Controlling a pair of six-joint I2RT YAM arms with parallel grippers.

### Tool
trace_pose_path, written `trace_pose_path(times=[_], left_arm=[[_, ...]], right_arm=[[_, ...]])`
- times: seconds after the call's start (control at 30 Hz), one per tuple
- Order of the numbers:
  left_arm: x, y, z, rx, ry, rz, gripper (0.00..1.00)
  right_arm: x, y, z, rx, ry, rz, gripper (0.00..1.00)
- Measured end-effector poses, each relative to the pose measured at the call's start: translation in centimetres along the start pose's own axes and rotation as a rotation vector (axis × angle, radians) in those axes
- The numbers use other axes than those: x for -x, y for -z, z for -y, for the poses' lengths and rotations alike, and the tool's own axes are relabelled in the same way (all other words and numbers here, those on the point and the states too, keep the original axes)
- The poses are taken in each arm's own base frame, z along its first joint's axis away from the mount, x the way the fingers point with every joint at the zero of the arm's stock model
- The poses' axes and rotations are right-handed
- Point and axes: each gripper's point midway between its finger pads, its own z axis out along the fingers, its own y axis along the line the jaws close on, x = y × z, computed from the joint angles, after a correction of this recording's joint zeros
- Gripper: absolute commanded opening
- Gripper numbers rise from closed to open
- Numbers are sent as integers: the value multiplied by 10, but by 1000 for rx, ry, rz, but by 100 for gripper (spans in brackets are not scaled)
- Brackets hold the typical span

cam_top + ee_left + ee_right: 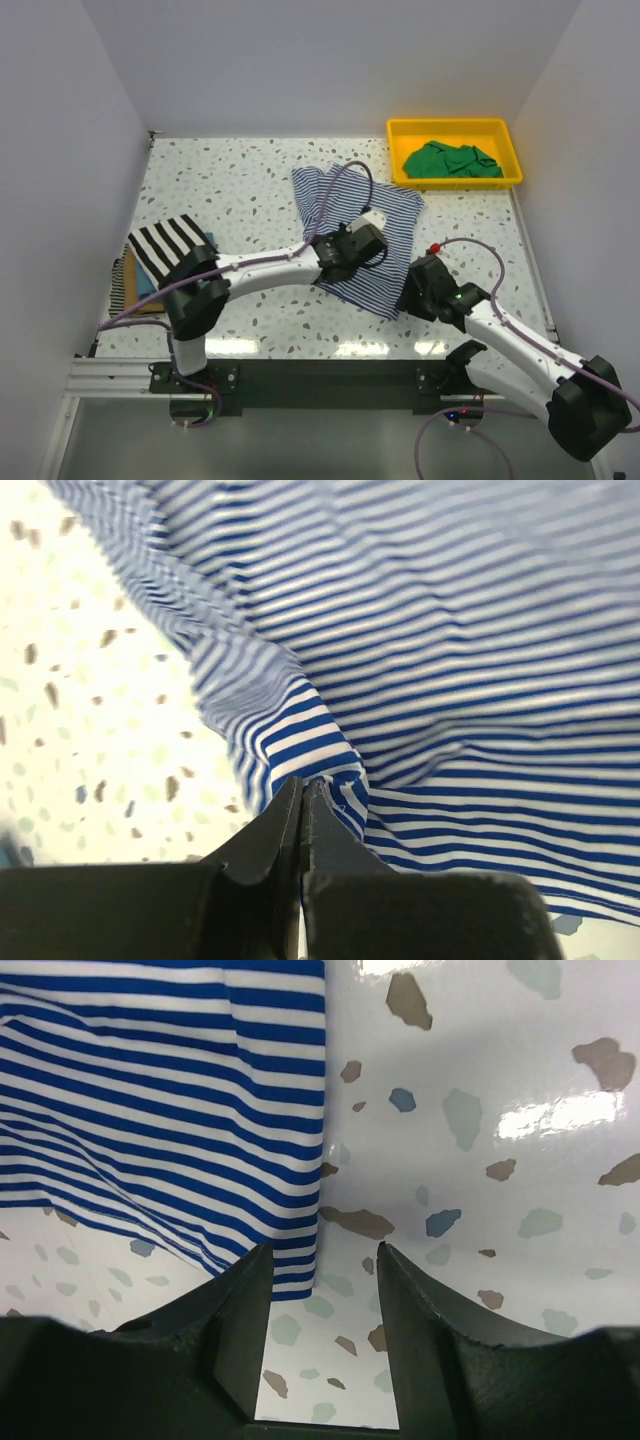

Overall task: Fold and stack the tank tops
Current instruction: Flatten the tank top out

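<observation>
- Stack (160, 262), 9 o'clock: bold-striped top (168, 245) uppermost, folded.
- Thin-striped top (355, 225) mid-table, in work: L gripper (303, 785) pinched shut on edge, R gripper (322, 1260) open, empty.
- Green top (450, 160), 1 o'clock, in tray (398, 130), not started.

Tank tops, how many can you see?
6: thin-striped top mid-table, green top in the yellow tray, and at the left edge a bold-striped top on a tan top, a blue top and a narrow-striped top. More may hide underneath.

A white tabletop (250, 190) flecked with brown, grey and blue chips fills the scene, boxed in by plain pale walls (330, 60) on the left, far and right. Light reflects brightly near its near edge, where a metal rail (110, 372) runs
</observation>
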Motion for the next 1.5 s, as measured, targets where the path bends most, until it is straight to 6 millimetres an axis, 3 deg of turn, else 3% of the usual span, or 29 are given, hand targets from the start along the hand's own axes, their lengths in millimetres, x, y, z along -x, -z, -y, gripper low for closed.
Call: trace_pose_path(times=[0.13,0.23,0.27,0.3,0.4,0.57,0.67,0.8,1.0,1.13,1.23,1.37,1.5], left_arm=[[28,31,-58,33,207,83,0],[37,53,-102,64,363,140,0],[35,57,-114,75,410,151,0],[31,60,-123,79,451,157,0],[1,57,-143,96,539,122,0],[-85,38,-169,109,692,-29,0],[-119,37,-161,58,770,-89,0],[-142,34,-127,-70,827,-146,0],[-173,34,-95,-180,880,-228,0],[-178,45,-84,-253,914,-225,0],[-172,52,-84,-274,936,-200,0],[-161,59,-88,-292,960,-152,0],[-159,61,-89,-292,975,-146,0]], right_arm=[[-10,-4,-4,7,17,-21,50],[-16,-7,-10,17,28,-35,48],[-18,-9,-12,18,31,-40,44],[-20,-10,-13,18,36,-46,29],[-23,-15,-15,6,36,-54,0],[-5,-10,-1,-96,48,-16,0],[31,-3,7,-129,-11,28,0],[66,16,9,-162,-13,66,0],[105,48,-2,-211,99,106,0],[91,46,-8,-232,192,44,11],[60,32,-20,-248,310,-58,23],[18,11,-27,-253,403,-171,48],[7,14,-21,-261,384,-185,54]])
